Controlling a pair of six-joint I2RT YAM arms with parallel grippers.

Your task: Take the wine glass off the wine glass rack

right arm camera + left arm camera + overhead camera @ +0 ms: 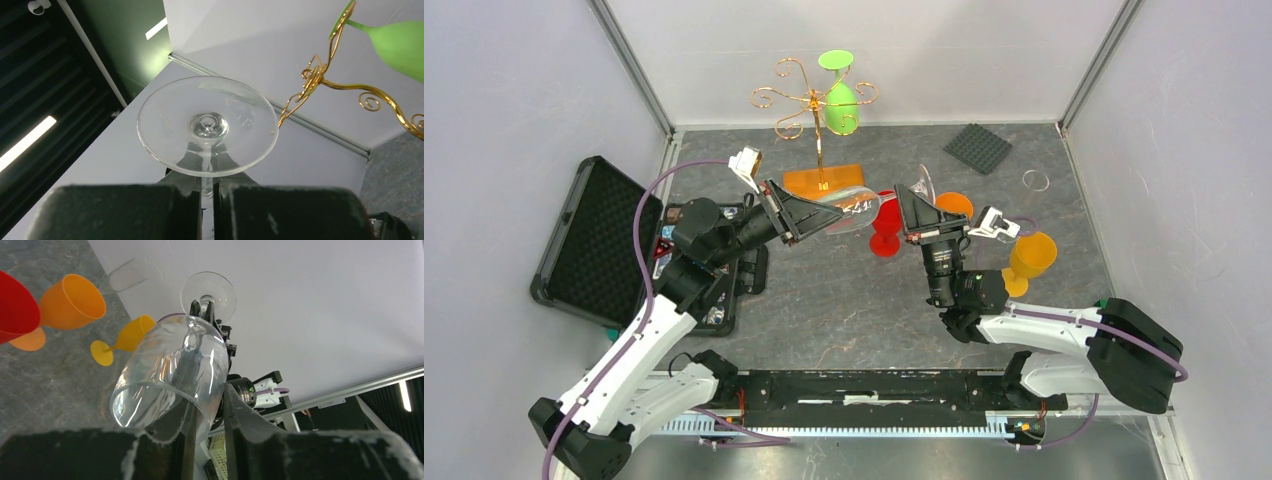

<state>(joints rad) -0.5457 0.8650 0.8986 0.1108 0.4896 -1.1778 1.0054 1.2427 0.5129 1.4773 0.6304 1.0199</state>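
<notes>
The gold wine glass rack [812, 100] stands on its orange-brown base [824, 180] at the back. A green wine glass [841, 102] hangs upside down from one arm. The rack [320, 75] and green glass [400, 42] also show in the right wrist view. A clear wine glass [861, 210] lies sideways between both grippers, in front of the base. My left gripper [836, 213] is slightly open around its bowl wall [165, 375], at the rim. My right gripper [911, 205] is shut on its stem, just under the round foot [207, 125].
A red glass [886, 222], an orange glass [954, 205] and a yellow-orange glass [1031, 258] stand around the right gripper. An open black foam-lined case [589, 240] lies at the left. A dark grey foam pad [977, 147] and a clear ring-like rim [1036, 180] sit at the back right.
</notes>
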